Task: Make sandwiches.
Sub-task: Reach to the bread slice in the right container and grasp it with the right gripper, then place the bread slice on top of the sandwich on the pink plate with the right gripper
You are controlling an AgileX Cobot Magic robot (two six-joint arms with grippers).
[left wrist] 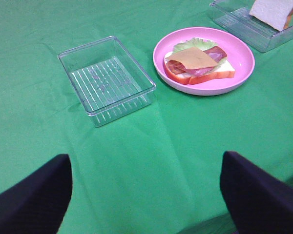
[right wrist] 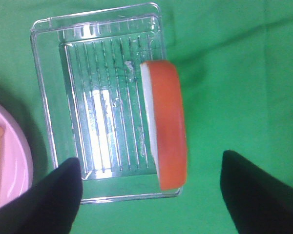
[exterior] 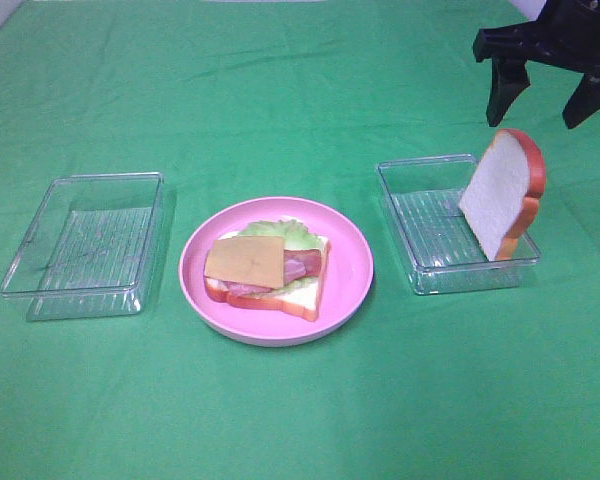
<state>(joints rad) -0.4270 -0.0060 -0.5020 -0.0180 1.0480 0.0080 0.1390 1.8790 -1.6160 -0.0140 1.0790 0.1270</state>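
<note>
Sandwich stack built; top slice outstanding.
Cheese (exterior: 245, 260) tops the stack on the plate (exterior: 350, 270); second slice (exterior: 502, 192) leans in the right tray (exterior: 420, 215). Both jaws wide, empty.

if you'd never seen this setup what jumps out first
The pink plate at the centre of the green cloth, holding an open sandwich with a yellow cheese slice on top of ham and lettuce. Next, the bread slice standing on edge in the clear tray on the right, leaning on its far side wall, with the open right gripper above it. The clear tray on the left holds nothing.
</note>
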